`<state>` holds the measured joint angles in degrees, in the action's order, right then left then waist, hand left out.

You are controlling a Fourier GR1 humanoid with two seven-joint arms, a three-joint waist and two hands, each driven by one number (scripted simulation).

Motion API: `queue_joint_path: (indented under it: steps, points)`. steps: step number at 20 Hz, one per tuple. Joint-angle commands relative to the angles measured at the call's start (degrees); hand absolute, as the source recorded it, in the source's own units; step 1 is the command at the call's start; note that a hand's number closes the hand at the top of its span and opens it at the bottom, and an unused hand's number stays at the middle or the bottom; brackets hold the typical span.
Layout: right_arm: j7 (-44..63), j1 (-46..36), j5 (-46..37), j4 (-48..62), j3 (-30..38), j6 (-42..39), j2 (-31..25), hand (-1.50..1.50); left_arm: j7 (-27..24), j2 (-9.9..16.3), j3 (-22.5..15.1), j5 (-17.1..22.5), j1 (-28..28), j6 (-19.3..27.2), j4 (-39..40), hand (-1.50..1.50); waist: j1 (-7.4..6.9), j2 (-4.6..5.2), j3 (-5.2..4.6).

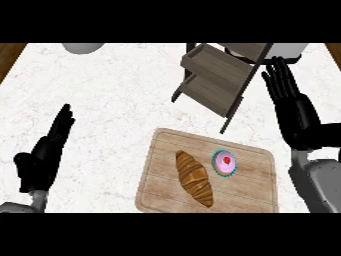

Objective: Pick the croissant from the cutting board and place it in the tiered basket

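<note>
Croissant [194, 178] is lying lengthwise on the wooden cutting board [158, 190], just beside a small pink-iced cupcake [225, 163] in a teal wrapper. Beyond the board, the tiered basket [216, 77] is standing on the white marble tabletop [106, 100]. Left hand [46, 152] is resting at the lower left, fingers straight — right hand [295, 107] is hovering beside the basket, fingers extended, holding nothing.
</note>
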<state>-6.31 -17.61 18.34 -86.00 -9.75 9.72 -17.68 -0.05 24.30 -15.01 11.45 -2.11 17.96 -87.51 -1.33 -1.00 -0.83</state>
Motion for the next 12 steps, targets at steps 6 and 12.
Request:
queue_joint_path:
  steps: [6, 12]
  points:
    - [-0.06, -11.25, 3.53, -9.84, -24.4, -21.87, 10.16, 1.5, -5.73, 5.03, -3.81, -8.63, -8.1, -3.66, -2.51, 0.0, -4.75, 0.67, 0.86]
    - [5.39, -7.3, -12.51, 2.64, -23.81, 0.35, 17.24, -1.5, -4.65, 6.07, -2.48, -10.19, -4.25, -4.09, -6.65, 0.0, 0.54, 0.98, 0.84]
